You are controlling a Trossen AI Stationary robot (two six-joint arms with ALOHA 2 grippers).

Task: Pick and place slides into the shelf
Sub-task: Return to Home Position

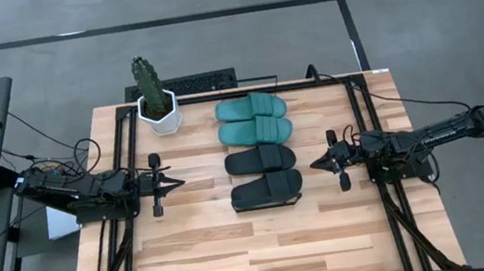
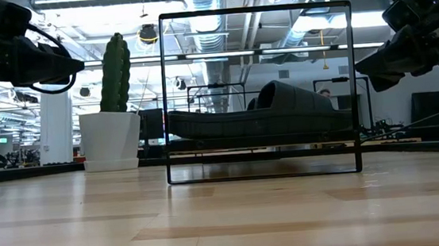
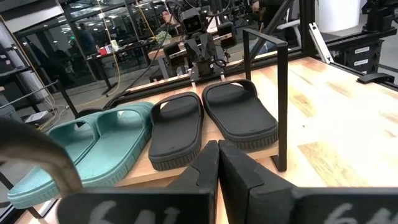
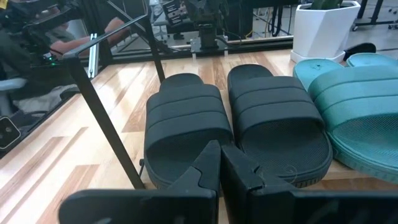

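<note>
High view: four slides lie in a row on the shelf (image 1: 270,207) at mid-table. The teal slides (image 1: 252,108) sit toward the cactus (image 1: 151,86) and the black slides (image 1: 260,159) at the other end. The left gripper (image 1: 169,184) and right gripper (image 1: 316,163) hang well apart on either side, both pinched to a point and empty.

Low view: a black slide rests flat inside the wire frame, with both arms held above the table.

Left wrist view: its fingers meet with nothing between them, and the black slides lie ahead.

Right wrist view: the same, from the opposite side.

The slides are probably light, bendy and grippy. The wide strap looks like the surest hold.
</note>
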